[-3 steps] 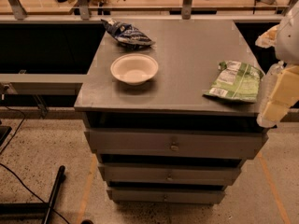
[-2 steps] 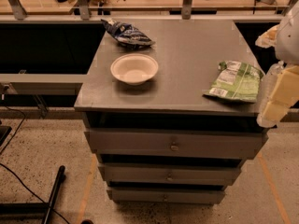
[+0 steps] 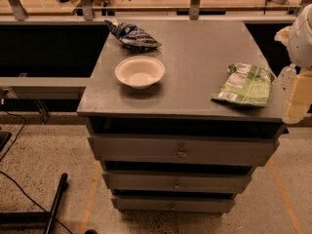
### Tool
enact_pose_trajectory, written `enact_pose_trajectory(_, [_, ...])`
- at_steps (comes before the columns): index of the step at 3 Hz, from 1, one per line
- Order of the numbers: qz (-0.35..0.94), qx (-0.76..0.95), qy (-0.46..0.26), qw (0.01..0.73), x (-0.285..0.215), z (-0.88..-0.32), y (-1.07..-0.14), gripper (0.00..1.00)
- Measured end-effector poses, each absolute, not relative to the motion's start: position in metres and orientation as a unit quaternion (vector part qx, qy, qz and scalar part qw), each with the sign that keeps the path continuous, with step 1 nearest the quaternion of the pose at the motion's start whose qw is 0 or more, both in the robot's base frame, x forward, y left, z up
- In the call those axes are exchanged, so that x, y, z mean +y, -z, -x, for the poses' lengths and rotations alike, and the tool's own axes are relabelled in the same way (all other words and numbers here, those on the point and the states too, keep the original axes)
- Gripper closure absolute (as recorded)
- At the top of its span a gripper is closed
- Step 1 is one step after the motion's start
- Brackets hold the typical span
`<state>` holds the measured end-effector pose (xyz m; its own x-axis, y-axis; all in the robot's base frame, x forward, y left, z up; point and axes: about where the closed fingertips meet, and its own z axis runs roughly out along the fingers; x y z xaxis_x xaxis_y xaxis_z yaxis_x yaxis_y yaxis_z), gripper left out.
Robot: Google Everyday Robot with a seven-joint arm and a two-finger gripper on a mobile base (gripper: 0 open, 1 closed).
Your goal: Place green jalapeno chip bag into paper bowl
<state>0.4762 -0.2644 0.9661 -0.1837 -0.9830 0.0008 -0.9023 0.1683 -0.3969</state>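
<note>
My gripper, open or closed I cannot tell, hangs just right of the flat green-and-white foil chip bag, which looks light, crinkly and slippery, so I'd pinch its nearest edge.

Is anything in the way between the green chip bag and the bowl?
Nothing visible: only bare cabinet top lies between the green jalapeno chip bag and the paper bowl. The dark blue snack bag sits behind the bowl. The gripper is at the right edge, beside that bag.
</note>
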Motion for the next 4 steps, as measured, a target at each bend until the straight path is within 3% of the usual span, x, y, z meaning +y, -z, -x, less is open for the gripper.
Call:
enact_pose_trajectory(2, [0.648,0.727,0.188,0.126,-0.294,-0.504,-0.966,0.00])
enact_pose_trajectory(4, [0.703,0.651,0.272,0.094,-0.319,-0.550,-0.937,0.00])
